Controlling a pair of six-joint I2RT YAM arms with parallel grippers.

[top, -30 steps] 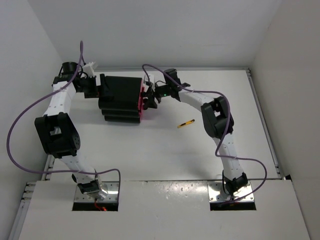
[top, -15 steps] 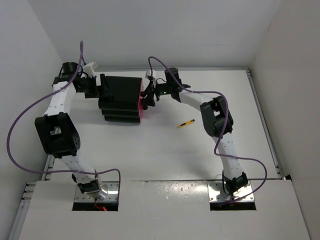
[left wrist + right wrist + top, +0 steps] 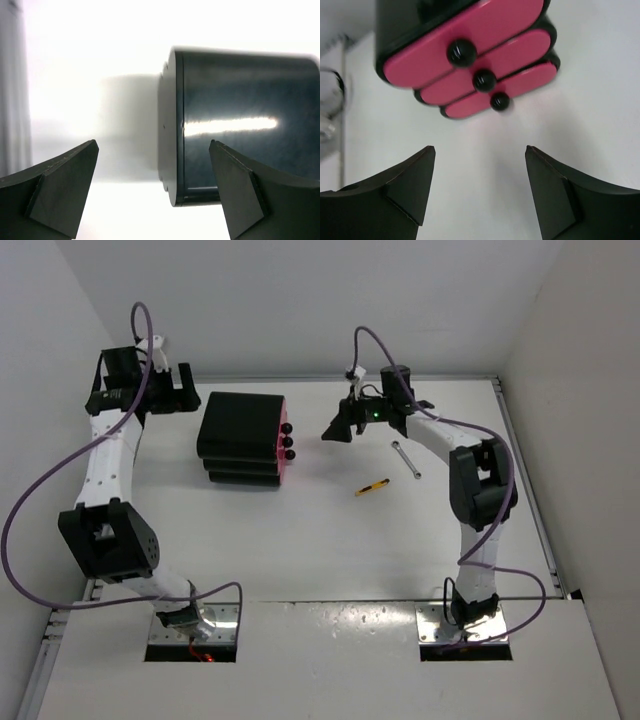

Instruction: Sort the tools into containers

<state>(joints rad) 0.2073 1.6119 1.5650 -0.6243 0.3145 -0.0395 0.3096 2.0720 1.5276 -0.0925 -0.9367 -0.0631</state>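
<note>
The left claw [image 3: 153, 150] hangs by the far left corner of the desk [image 3: 300, 540], jaws wide and holding nothing. It is aimed at the back of the black cabinet [image 3: 238, 430] and is clear of it. The cabinet sits left of the desk's middle, toward the far edge. Its three pink drawers [image 3: 515, 57] face the right edge, and all three look shut.

The right claw [image 3: 480, 150] is near those fronts without touching them, also wide and empty, pointing at them. Two tools lie loose on the right arm's side, behind its claw. The yellow-and-black tool [image 3: 372, 486] runs near-left to far-right. The silver rod [image 3: 406, 459], closer to the right edge, runs far-left to near-right. The right arm is plainly the nearer one, and I judge it must turn away from the drawers to reach either tool.
</note>
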